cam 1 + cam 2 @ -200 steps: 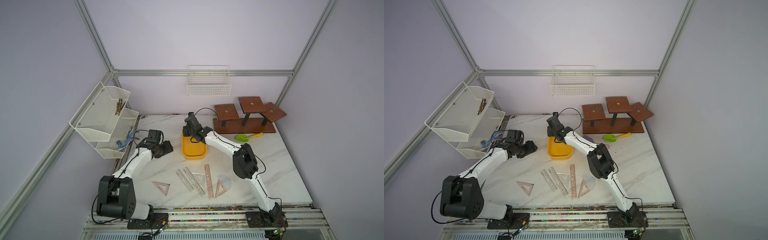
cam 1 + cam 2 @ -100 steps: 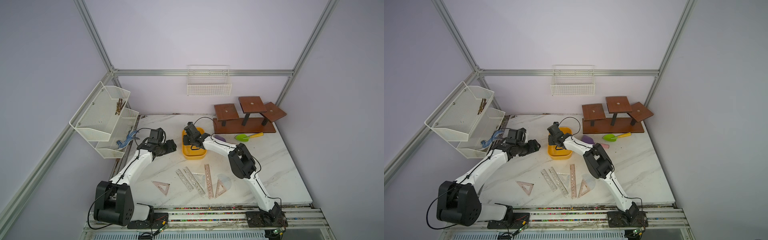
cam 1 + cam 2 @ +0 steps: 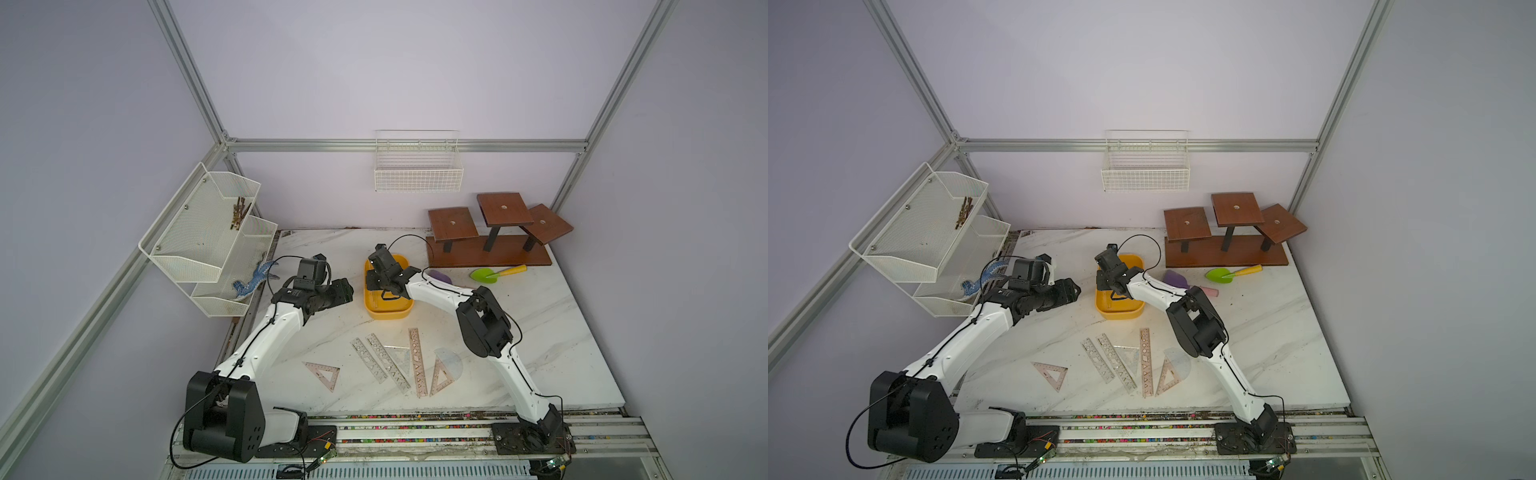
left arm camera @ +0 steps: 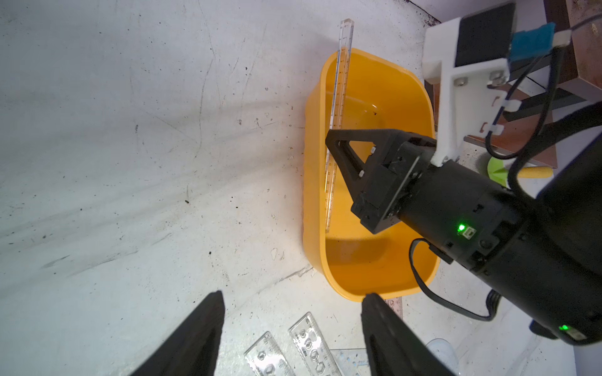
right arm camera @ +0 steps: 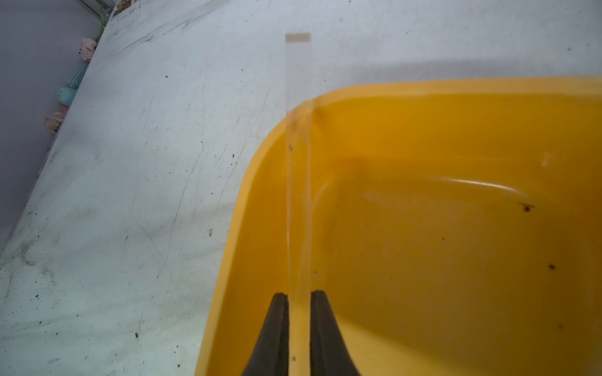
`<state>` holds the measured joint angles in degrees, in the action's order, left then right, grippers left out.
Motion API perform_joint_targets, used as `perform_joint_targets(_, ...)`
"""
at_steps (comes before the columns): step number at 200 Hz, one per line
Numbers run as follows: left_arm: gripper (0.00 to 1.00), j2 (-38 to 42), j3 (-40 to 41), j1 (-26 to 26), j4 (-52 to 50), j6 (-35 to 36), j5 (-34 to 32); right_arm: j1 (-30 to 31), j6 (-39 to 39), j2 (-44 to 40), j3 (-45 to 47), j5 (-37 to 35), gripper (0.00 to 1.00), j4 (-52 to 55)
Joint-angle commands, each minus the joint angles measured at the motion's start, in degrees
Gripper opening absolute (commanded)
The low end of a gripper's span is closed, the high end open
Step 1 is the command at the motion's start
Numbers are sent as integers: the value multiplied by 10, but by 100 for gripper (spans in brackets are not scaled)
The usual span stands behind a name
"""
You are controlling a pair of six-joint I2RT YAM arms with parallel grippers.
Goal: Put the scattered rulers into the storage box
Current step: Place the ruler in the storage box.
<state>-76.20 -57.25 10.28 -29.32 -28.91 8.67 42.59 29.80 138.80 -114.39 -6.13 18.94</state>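
My right tool (image 5: 299, 294) gripped a clear ruler (image 5: 298, 195) slanting over the yellow storage box (image 5: 423, 86) rim, its scale too fine to read; my left tool (image 4: 293, 294) stood open nearby.

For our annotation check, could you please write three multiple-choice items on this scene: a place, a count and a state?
1. The clear ruler in the right gripper, versus the storage box: A outside; B partly inside, end past the rim; C flat inside.
2. Tops on the wooden stand: A two; B five; C three.
3. The left gripper: A open, empty; B shut on a ruler; C shut on the rim.
B, its end juts past the rim; C, three brown tops show; A, jaws apart, nothing between.
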Motion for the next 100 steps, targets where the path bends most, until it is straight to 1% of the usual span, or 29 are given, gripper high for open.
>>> perform_joint_targets(1, 71, 2, 2, 3, 19, 2, 5, 2, 1, -35, 4, -18, 0, 35)
perform_joint_targets(25, 71, 3, 3, 4, 19, 0, 11, 1, -2, -59, 5, -35, 0, 58)
perform_joint_targets(62, 70, 4, 5, 4, 18, -3, 13, 1, -6, -86, 32, -33, 0, 79)
perform_joint_targets(100, 70, 8, 8, 6, 18, -4, 10, 0, 1, -87, 60, -27, 0, 79)
